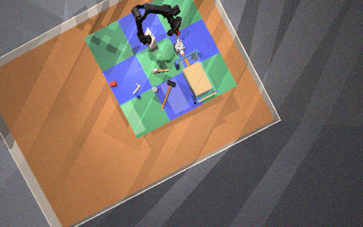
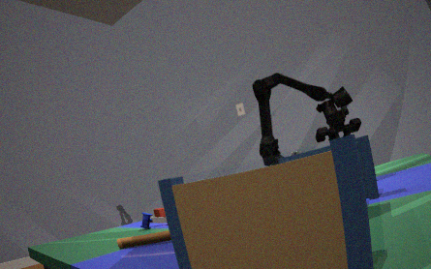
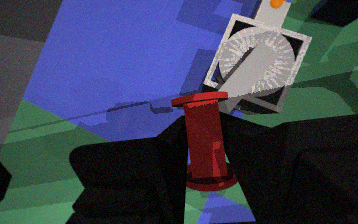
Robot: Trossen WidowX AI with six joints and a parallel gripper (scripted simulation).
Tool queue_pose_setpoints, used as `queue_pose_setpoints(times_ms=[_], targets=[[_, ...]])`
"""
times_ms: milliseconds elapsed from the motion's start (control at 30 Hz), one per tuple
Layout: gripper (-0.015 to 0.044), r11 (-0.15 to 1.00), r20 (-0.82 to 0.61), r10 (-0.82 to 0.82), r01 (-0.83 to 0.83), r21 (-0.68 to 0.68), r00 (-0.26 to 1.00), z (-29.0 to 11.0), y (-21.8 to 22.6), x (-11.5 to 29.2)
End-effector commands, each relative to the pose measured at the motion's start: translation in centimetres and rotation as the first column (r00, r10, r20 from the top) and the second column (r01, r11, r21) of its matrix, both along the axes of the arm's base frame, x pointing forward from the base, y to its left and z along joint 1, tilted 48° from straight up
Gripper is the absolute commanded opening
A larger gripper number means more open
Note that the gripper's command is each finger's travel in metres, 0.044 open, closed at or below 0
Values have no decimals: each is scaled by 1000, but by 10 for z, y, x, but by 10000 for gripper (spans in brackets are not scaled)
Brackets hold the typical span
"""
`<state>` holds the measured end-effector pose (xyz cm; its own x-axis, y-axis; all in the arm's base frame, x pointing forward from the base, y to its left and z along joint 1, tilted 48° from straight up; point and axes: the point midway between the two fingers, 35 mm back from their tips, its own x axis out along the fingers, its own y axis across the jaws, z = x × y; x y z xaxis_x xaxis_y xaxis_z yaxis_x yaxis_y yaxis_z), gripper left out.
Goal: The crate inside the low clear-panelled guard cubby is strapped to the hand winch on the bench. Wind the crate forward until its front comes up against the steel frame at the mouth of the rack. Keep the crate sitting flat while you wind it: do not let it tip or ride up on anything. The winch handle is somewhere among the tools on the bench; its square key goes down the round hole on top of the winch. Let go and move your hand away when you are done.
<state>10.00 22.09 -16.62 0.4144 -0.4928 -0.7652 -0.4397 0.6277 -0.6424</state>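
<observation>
My gripper (image 3: 199,118) (image 1: 178,34) (image 2: 336,134) is shut on the red grip (image 3: 204,135) of the winch handle. The handle's grey arm (image 3: 240,82) runs from the grip to the middle of the winch drum. The winch (image 3: 280,57) (image 1: 179,49) is a grey ribbed drum in a square frame, just beyond my fingers. An orange strap (image 1: 186,62) (image 3: 277,3) leads from it to the tan crate (image 1: 197,79) (image 2: 257,218). The crate sits flat inside the blue-framed cubby (image 1: 177,62) (image 2: 351,194). In the exterior view the crate hides the winch.
Loose tools lie on the checkered mat (image 1: 122,45): a hammer (image 1: 166,95) (image 2: 142,239), a brush (image 1: 160,70), a grey ball (image 1: 155,89), a white piece (image 1: 136,88), a red block (image 1: 112,83) (image 2: 159,212) and a blue spool (image 2: 146,220). The arm's base (image 1: 152,41) stands left of the winch.
</observation>
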Motion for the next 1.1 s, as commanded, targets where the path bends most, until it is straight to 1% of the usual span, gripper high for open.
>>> queue_pose_setpoints(times_ms=[0, 1067], targets=[[0, 999, -2, -5, 4, -32, 1000, 6, -13, -2], [0, 999, -2, -5, 4, -34, 1000, 32, -39, -2]])
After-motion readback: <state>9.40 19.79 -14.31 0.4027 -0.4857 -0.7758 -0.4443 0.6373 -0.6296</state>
